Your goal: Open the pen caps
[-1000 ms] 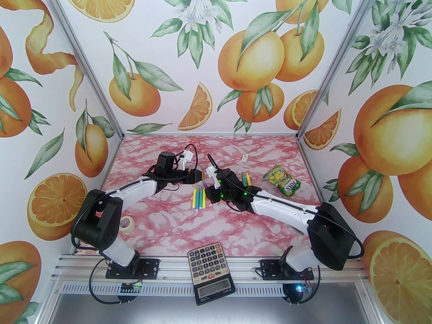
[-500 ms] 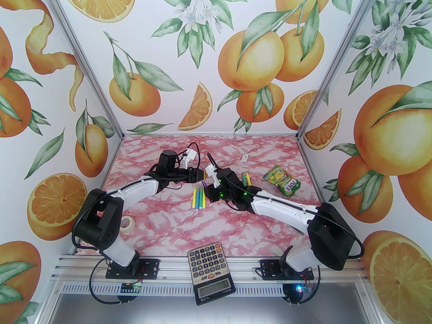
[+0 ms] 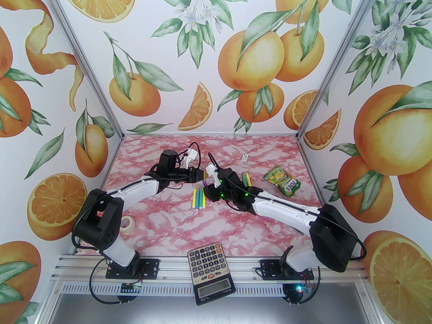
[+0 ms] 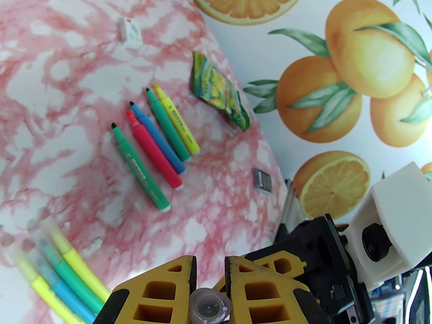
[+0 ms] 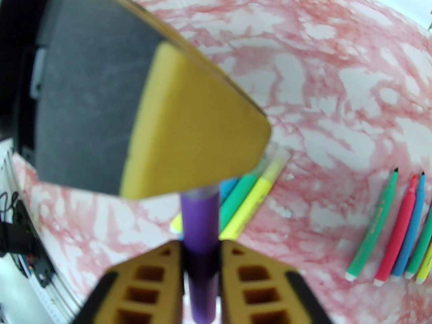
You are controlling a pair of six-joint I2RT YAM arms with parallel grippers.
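**A:** Where's the cap rn?

**B:** The purple pen's cap (image 4: 211, 307) is up off the table, well left of the snack pouch (image 3: 281, 181). It's seen end-on btw the fingers of the left gripper (image 4: 210, 261), which is clenched on it.

**A:** And the barrel?

**B:** The purple pen (image 5: 199, 221) sits in the right gripper (image 5: 200, 245), w/ a finger pressed on each side. Looks grasped; how firmly, can't tell.

**A:** Handling?

**B:** Light, stiff plastic, smooth so prob slippery. Cap's a push fit, I'd guess. Hold the cap near its rim and the barrel close behind it, then pull straight apart w/o bending.

**A:** The others?

**B:** Five bare-tipped pens (image 4: 155, 154) lie just left of the pouch. The capped ones (image 3: 199, 197) lie farther left of it.
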